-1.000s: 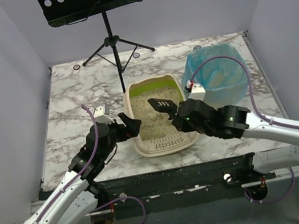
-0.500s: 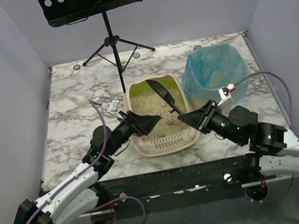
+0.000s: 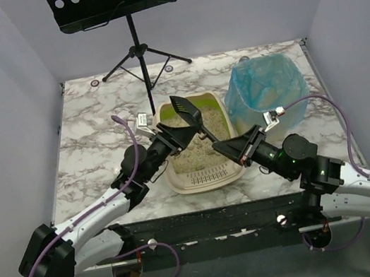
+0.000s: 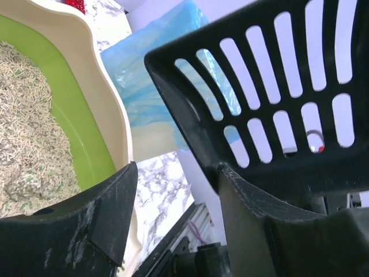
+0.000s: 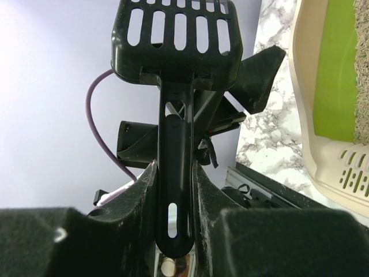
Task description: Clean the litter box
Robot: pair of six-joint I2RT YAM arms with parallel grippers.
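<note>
The beige litter box (image 3: 177, 176) with its lime-green inner rim sits mid-table, tan litter (image 3: 205, 151) inside and a slotted grille (image 3: 206, 175) at the near end. A black slotted scoop (image 3: 186, 109) is held up over the box's back left part. My right gripper (image 3: 219, 147) is shut on its handle (image 5: 176, 173). My left gripper (image 3: 179, 135) reaches in from the left, just under the scoop head (image 4: 277, 86). Its jaws stand apart (image 4: 177, 168) with marble and the box's rim showing between them. The head's edge rests against the right finger (image 4: 271, 225).
A bin lined with a translucent blue bag (image 3: 266, 92) stands right of the litter box, also behind the box's rim (image 4: 150, 92) in the left wrist view. A black music stand (image 3: 136, 43) rises at the back. The table's marble top (image 3: 93, 147) lies left of the box.
The scoop has come up out of the litter and turned its slotted head upright toward the back left. My left gripper moved up to the head, and its jaws have narrowed.
</note>
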